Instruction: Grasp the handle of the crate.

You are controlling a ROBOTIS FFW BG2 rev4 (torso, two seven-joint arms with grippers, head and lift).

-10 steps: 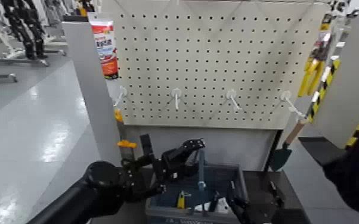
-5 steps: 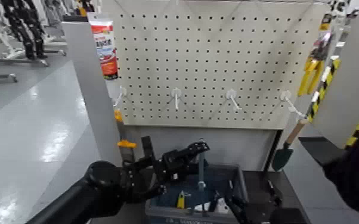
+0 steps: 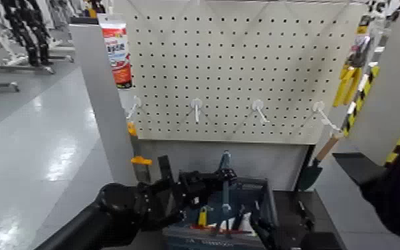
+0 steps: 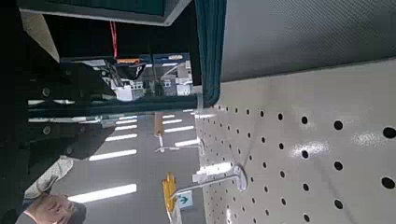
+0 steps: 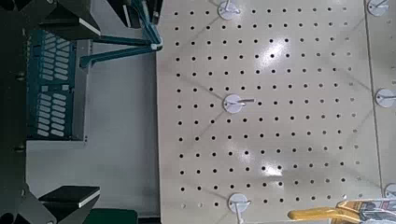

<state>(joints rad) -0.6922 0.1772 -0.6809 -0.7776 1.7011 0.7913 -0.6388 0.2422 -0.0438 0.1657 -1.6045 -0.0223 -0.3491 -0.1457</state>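
Observation:
The dark blue-grey crate (image 3: 256, 193) stands below the pegboard, with its thin handle (image 3: 224, 162) upright over the middle. My left gripper (image 3: 224, 177) reaches in from the left and is shut on the handle just below its top. In the left wrist view the handle (image 4: 211, 47) shows as a teal bar close to the camera. My right gripper (image 3: 270, 233) waits low at the crate's near right corner, open and empty. Its wrist view shows the crate's slotted side (image 5: 51, 84) and the handle (image 5: 117, 42) between its spread fingers (image 5: 73, 197).
A white pegboard (image 3: 242, 66) with several hooks rises right behind the crate. A green trowel (image 3: 313, 175) with a wooden shaft hangs from the hook at the right. A grey post (image 3: 103, 100) stands at the left. Small tools, one yellow-handled (image 3: 202, 216), lie in the crate.
My left gripper moved right and closed onto the handle. The handle and the crate's rim now sit slightly higher. The right arm has not moved.

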